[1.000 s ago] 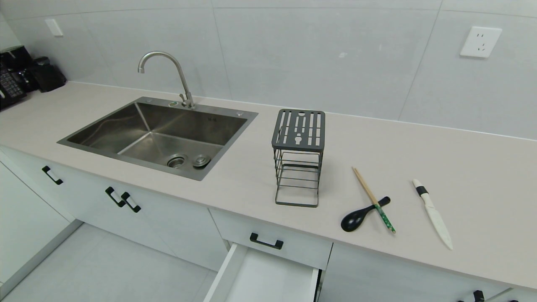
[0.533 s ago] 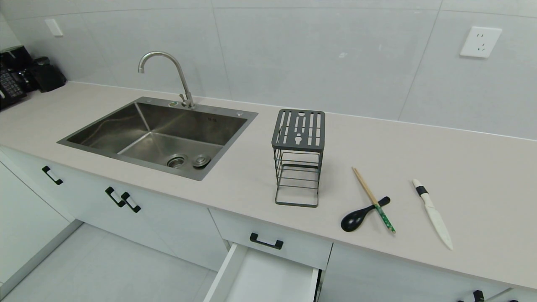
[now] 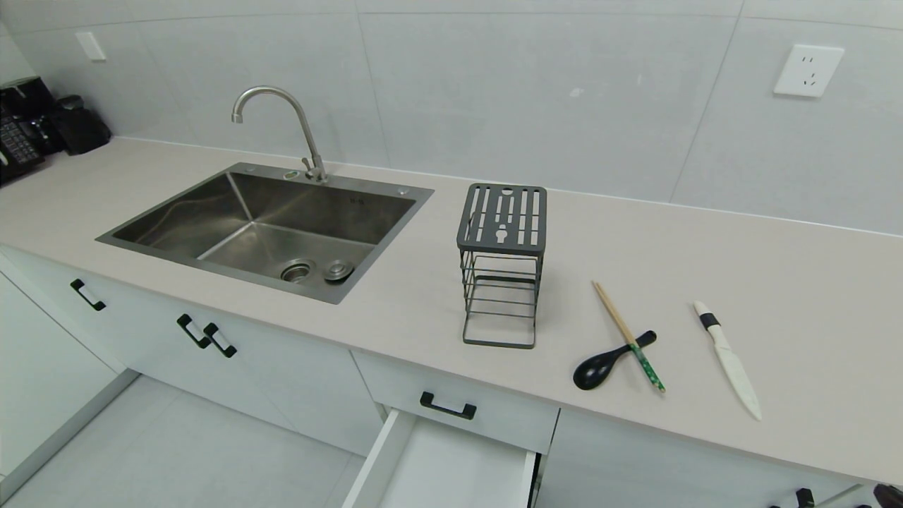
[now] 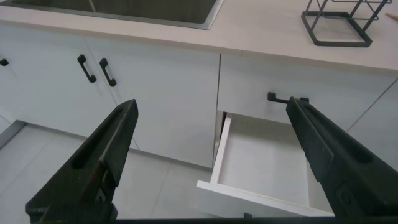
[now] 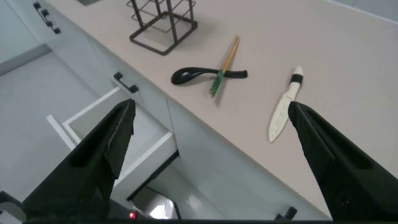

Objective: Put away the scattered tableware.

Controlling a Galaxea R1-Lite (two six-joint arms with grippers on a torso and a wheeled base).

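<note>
On the pale countertop [image 3: 635,240] lie a black spoon [image 3: 605,361], a pair of wooden chopsticks [image 3: 626,333] with green tips crossing its handle, and a white knife [image 3: 726,356] further right. A dark wire rack [image 3: 502,264] with a slotted top stands left of them. My right gripper [image 5: 211,107] hangs open in front of the counter edge, with the spoon [image 5: 199,74], chopsticks [image 5: 225,62] and knife [image 5: 285,112] beyond it. My left gripper [image 4: 210,106] is open and holds nothing, low in front of the cabinets, facing the open drawer [image 4: 267,155].
A steel sink [image 3: 268,226] with a curved faucet [image 3: 282,120] takes up the counter's left part. A white drawer [image 3: 444,469] stands pulled out below the rack. Cabinet doors with black handles [image 3: 204,335] run along the front. Black appliances [image 3: 42,127] sit far left.
A small dark part has come into the head view's lower right corner. The tableware and the rack have not moved.
</note>
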